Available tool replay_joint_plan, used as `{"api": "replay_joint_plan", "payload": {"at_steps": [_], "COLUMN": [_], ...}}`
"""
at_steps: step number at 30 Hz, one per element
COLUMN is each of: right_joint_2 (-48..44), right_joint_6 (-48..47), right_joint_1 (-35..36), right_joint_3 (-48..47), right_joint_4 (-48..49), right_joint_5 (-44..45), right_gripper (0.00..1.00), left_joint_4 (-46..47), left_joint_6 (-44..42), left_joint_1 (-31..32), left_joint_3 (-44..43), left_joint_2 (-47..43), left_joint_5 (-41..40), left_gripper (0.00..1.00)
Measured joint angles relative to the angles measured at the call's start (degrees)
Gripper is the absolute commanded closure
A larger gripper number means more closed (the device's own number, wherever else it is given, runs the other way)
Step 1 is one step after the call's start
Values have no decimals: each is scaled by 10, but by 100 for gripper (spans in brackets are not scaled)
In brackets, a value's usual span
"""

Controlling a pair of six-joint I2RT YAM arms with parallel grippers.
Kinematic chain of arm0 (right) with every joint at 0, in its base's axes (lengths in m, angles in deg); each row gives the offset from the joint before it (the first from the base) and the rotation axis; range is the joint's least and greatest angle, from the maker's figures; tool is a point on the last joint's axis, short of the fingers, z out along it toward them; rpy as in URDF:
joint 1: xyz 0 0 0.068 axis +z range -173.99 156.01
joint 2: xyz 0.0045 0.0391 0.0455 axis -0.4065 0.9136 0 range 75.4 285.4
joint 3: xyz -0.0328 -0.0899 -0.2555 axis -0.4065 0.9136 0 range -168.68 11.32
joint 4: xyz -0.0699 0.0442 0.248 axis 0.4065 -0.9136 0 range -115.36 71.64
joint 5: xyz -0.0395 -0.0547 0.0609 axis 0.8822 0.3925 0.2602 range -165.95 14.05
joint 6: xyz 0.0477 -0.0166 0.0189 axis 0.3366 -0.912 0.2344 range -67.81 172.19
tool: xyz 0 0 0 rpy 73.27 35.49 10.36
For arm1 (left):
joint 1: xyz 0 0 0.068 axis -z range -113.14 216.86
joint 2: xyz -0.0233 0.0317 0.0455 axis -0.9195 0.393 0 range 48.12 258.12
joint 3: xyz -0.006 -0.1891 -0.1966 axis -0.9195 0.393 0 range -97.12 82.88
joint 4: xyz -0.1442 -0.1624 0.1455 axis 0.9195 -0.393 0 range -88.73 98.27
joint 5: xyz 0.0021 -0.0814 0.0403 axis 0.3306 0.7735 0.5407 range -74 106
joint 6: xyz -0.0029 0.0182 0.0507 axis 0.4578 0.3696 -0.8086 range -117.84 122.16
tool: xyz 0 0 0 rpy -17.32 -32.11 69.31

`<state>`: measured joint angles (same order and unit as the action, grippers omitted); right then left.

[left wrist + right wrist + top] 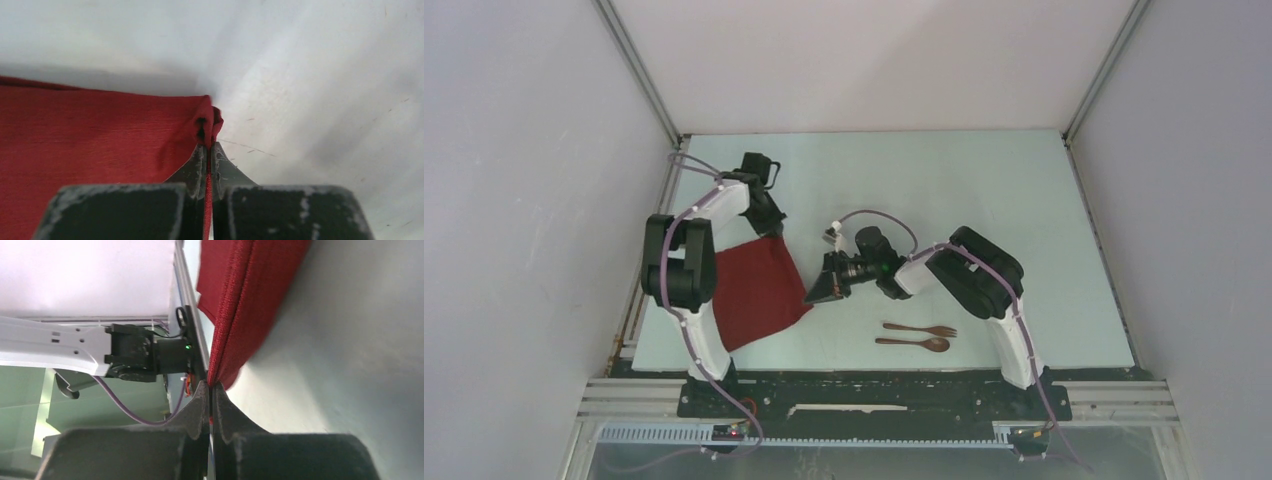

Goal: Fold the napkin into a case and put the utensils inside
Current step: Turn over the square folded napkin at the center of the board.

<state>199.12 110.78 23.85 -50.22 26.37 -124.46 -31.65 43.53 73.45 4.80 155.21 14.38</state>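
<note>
The dark red napkin (pixel 756 290) lies folded over on the table's left part, partly under the left arm. My left gripper (pixel 774 232) is shut on its far right corner; the left wrist view shows the cloth (pixel 90 135) pinched between the jaws. My right gripper (pixel 812 297) is shut on the napkin's near right corner; the right wrist view shows the doubled cloth edge (pixel 240 300) rising from the closed jaws. The dark brown fork (pixel 921 329) and spoon (pixel 914 343) lie side by side on the table near the front, right of the napkin.
The pale table (pixel 984 200) is ringed by white walls, with metal rails along its left (pixel 649 260) and front edges. The left arm's body (pixel 679 265) covers the napkin's left part. The right arm's base (pixel 1014 340) stands just right of the utensils.
</note>
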Motion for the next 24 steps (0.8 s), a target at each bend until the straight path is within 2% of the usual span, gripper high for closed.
{"api": "replay_joint_plan", "payload": {"at_steps": [8,10,11,15,17,21,24], "right_joint_2": [-6,-15,-22,-71,-105,-159,-166], "right_joint_6": [-55,-70,-78,-122,-144,-179,-195], "right_joint_1": [-52,-63,-67,-80,-80,-81,-84], "right_joint_3": [74,88,95,113,121,128,127], "right_joint_4": [-10,-26,-36,-118,-188,-294,-328], "right_joint_5": [10,16,21,50,50,58,63], "right_gripper": [100,100,96,56,43,39,38], "left_joint_4": [0,2,1,-12,8,35,40], "left_joint_6": [-1,-1,-1,-13,-23,-40,-55], "left_joint_1": [75,90,96,111,112,104,99], "left_joint_3": [-90,-103,-115,-189,-219,-228,-200], "left_joint_2": [76,90,102,163,173,131,53], "left_joint_5": [1,5,10,34,34,54,84], "left_gripper": [100,97,94,60,51,45,40]}}
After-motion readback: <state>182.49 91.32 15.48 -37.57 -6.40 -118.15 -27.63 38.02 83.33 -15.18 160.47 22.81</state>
